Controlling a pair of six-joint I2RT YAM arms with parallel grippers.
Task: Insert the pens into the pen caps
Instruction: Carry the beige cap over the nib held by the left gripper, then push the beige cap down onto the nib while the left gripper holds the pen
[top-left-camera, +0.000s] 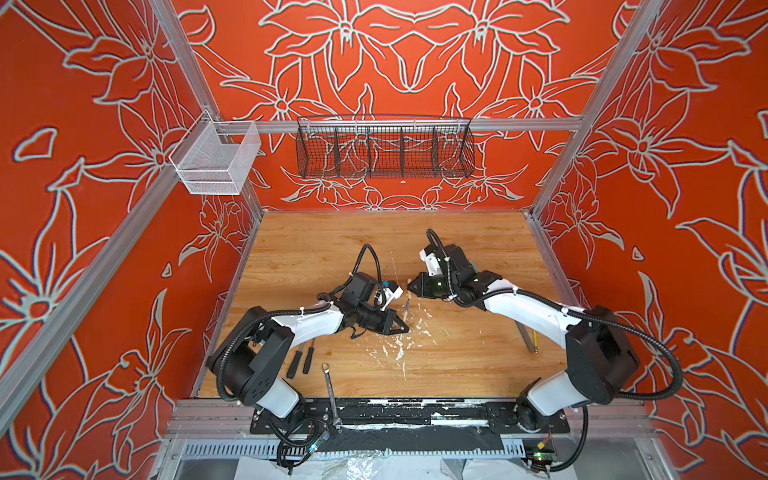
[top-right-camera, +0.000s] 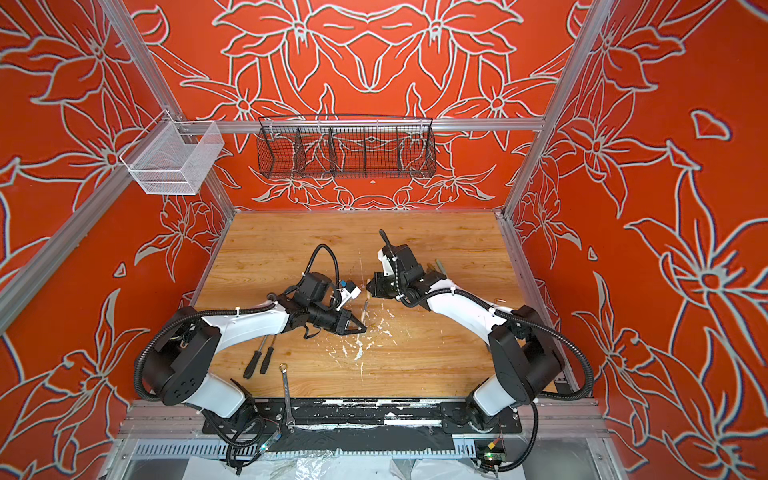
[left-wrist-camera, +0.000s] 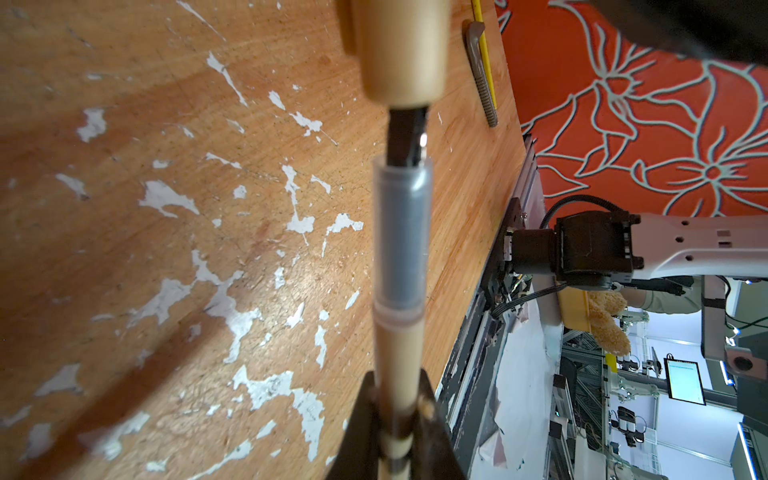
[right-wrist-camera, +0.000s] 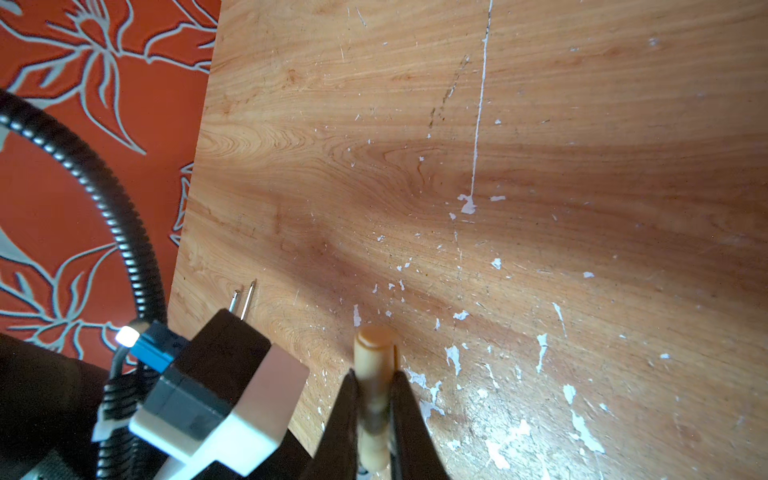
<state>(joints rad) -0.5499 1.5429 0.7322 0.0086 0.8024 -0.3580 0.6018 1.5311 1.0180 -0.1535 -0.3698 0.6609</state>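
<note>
Step in hand: mating pen to cap. Your left gripper (left-wrist-camera: 394, 415) is clamped tight on the barrel of the beige pen (left-wrist-camera: 401, 245), and your right gripper (right-wrist-camera: 375, 395) is pinched on the beige cap (right-wrist-camera: 373, 345). Both pieces look raised off the table (top-left-camera: 332, 249), between the two arms near its middle. In the left wrist view the pen's dark tip sits at the cap's mouth, roughly in line with it. Next, I'd judge, you push the two together along the pen's axis, coaxial, with neither grip loosened until the cap seats. How deep the tip is I can't tell, and the cap's far end is cut off there. In both top views the pair is tiny. A greenish stick (top-right-camera: 439, 266) beside the right arm may be another pen. The other pens and caps aren't clearly visible.
</note>
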